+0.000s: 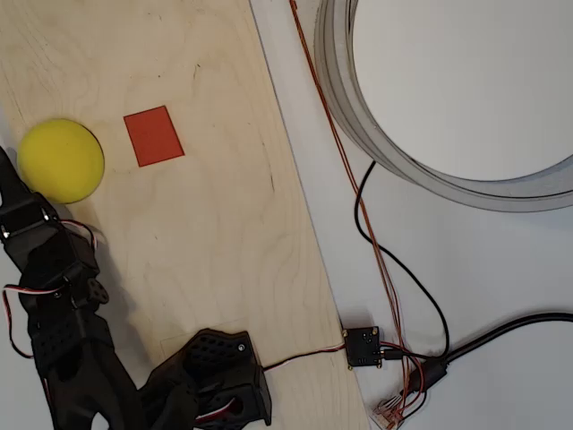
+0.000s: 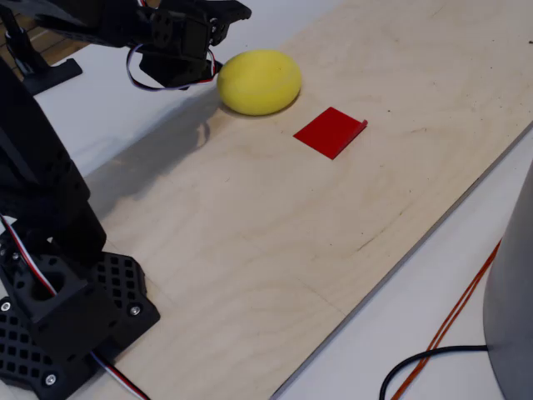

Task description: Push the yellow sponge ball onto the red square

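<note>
The yellow sponge ball (image 1: 61,160) is seen on the plywood worktop (image 1: 215,233), near the red square (image 1: 154,135) but apart. The tool (image 2: 218,33) is touching it; its opening cannot be told. Being light and soft, the ball is best nudged on the side away from the square.

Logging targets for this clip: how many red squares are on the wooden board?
1. The red square lies flat on the wooden board, just right of the yellow sponge ball in the overhead view, with a gap between them. The arm could hide another.
</note>
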